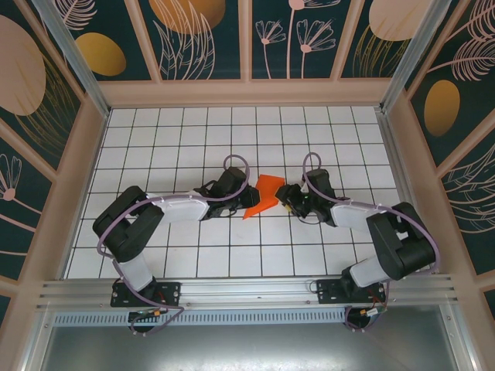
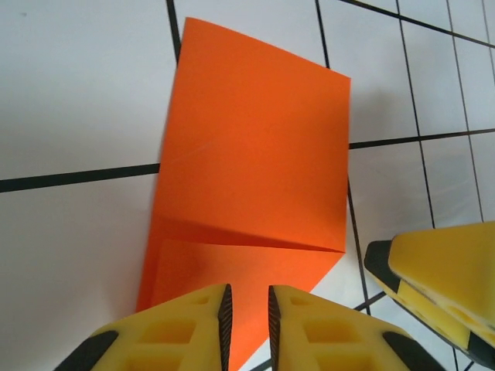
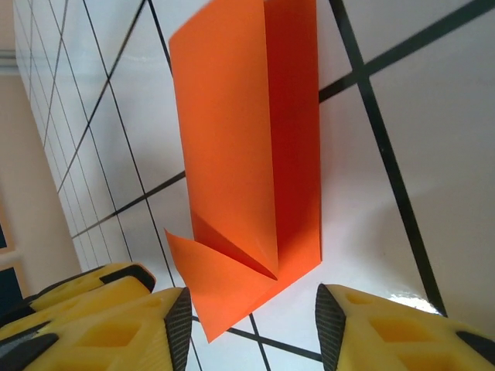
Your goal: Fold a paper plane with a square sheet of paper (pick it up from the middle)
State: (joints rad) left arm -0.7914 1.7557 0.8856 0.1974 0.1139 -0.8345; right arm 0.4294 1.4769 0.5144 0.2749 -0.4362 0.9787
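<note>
The orange-red sheet of paper (image 1: 265, 193) lies partly folded on the white grid table, with a long centre crease and one corner turned into a triangle (image 3: 232, 278). My left gripper (image 1: 247, 198) sits at its left edge. In the left wrist view the paper (image 2: 255, 154) spreads out ahead, and that gripper (image 2: 247, 328) hovers over its near point with the jaws a narrow gap apart and nothing pinched. My right gripper (image 1: 288, 197) is at the paper's right edge. Its jaws (image 3: 254, 332) stand half open just short of the paper (image 3: 232, 154).
The gridded table (image 1: 193, 255) is walled by a wooden frame (image 1: 85, 162) and patterned panels. The two grippers are close together: a right finger (image 2: 441, 286) shows in the left wrist view, and a left finger (image 3: 77, 286) in the right wrist view.
</note>
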